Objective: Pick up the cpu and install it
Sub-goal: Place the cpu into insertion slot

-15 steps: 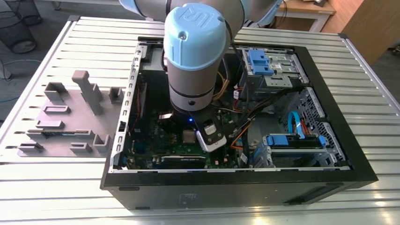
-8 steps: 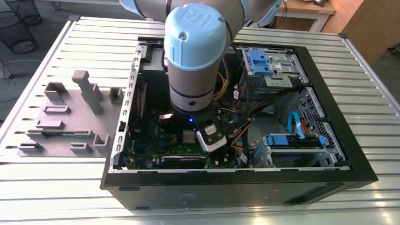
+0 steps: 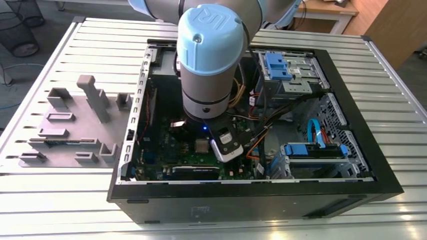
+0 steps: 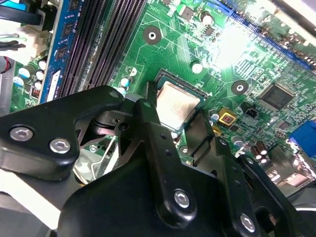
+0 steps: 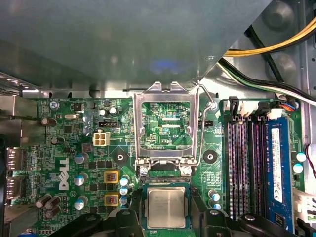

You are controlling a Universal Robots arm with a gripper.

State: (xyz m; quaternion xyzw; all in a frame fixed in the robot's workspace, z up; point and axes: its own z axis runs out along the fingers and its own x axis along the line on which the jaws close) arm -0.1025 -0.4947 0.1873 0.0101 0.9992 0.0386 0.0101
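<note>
Black gripper fingers pinch the cpu by two opposite edges as it lies flat in the socket. Just beyond the socket, the metal frame stands flipped open. Memory slots run beside the socket. Farther out, the computer case rests on the slatted counter.

Counted one cpu and one raised socket frame. Counted on the same board four dark memory slots, two yellow square parts, two ringed mounting holes and one white connector. Tallied in the exterior view one arm, one open computer case, two drive cages, one holder tray at the exterior view's left, and two wire bins farther off.
</note>
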